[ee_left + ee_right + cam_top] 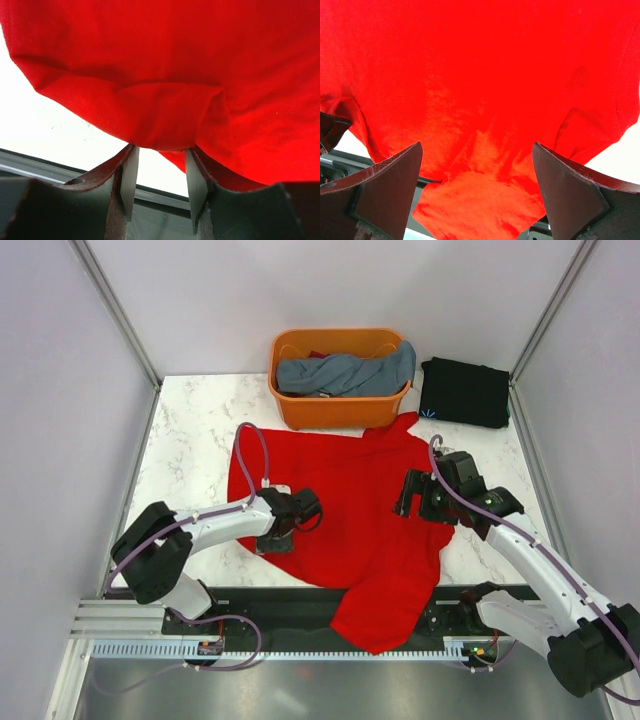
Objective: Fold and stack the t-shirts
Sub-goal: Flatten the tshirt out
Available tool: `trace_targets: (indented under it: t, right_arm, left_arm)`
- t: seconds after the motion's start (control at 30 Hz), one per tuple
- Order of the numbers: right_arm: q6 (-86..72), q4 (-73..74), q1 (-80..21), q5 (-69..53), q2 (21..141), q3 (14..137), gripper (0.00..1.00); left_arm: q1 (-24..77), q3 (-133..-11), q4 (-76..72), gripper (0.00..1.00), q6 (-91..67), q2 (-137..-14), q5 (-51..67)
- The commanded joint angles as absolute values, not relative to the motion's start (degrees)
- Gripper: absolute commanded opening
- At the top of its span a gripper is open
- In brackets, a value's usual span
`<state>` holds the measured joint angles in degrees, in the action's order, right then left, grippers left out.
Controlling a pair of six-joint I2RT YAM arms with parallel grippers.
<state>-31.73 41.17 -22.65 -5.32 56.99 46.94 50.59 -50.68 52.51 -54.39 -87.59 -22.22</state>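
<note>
Down at the shirt's near left edge, the left hand (275,538) sits with its fingers (127,172) set apart. A strip of bare counter shows between them in the left wrist view. A puckered fold of the red t-shirt (360,510) bulges right at the fingertips (whether it is truly nipped I cannot tell). The right hand (412,500) is spread wide and hovers over the shirt's right side, at about 3 o'clock from the left hand. Its two dark fingers (385,190) frame nothing but red cloth.

The red t-shirt is plain and bright. It lies opened out and rumpled across the middle of the white marbled counter (190,430). Soft creases run through the body, and one end droops over the near edge at 6 o'clock, covering part of the black rail between the arm bases.

At 12 o'clock from it stands an orange tub (335,415), and the shirt's far end just reaches the tub's wall. A grey-blue t-shirt (345,375) is bunched inside the tub. At roughly 1 o'clock, in the far right corner, a black t-shirt (463,392) lies folded flat. A small blue mark (430,414) shows at its near left corner, just beside the red cloth.
</note>
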Motion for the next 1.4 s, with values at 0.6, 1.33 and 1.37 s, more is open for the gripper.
trace_targets:
  t: [0.6, 1.33, 1.37]
  right_arm:
    - [-31.64, 40.43, -22.76, -6.86, 53.27, 45.79, 0.98]
    - [-52.89, 46.23, -36.02, -8.18, 41.49, 30.95, 0.97]
    - [-53.78, 46.49, -38.73, -7.83, 41.14, 30.50, 0.95]
  left_arm:
    - [48.08, -55.54, 65.55, 0.02, -55.36, -65.62, -32.24]
    - [44.38, -50.01, 67.23, 0.06, -57.56, -37.35, -31.38]
    - [44.30, -49.75, 67.67, 0.06, -58.09, -37.61, -30.77]
